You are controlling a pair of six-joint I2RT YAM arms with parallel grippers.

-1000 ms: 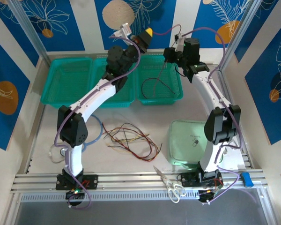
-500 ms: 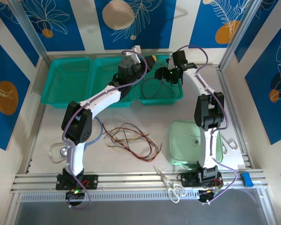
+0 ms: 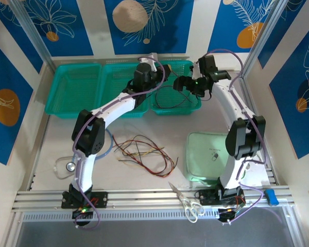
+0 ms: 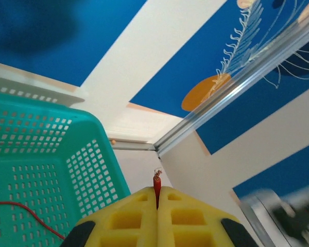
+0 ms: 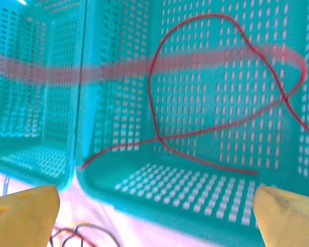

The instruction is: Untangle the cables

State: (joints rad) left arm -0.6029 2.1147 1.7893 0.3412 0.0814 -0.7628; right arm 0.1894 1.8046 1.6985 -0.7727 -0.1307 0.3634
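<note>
Cables (image 3: 144,153): thin, limp wires in red, black and tan, spread in a loose, crossing tangle on the table (image 3: 154,126), between the arm bases and the baskets (image 3: 72,98).
Red cable (image 5: 159,103): a thin, glossy strand, curled in a wide loop that crosses itself inside the right basket (image 3: 194,105).
Left gripper (image 4: 158,191): yellow fingers with moulded square pockets are pressed flat together. A red cable end, tipped with frayed bare metal, is pinched upright in the seam.
Right gripper (image 5: 154,213): the yellow fingertips are spread to opposite edges of the wrist view, with nothing held between them (the basket lies beyond).
Basket make: three, in teal plastic, rectangular; walls and floors are pierced by a grid of slots. They are set side by side along the far edge of the table.
Pad (image 3: 208,154): pale green, a rounded square, partly covered by the right arm.
Scissors (image 3: 188,203): metal blades and pale handles, laid at the near rail.
Stethoscope (image 3: 68,165): a metal disc and a light-blue tube, partly hidden behind the left arm.
Hard to make out: a blurred pinkish band is smeared across the right wrist view. Whether the pinched end belongs to the loop in the basket cannot be traced.
Surface: pale and matt, framed by aluminium rails.
Room: walls are panelled in blue and white — leaf outlines and orange discs are printed on them.
</note>
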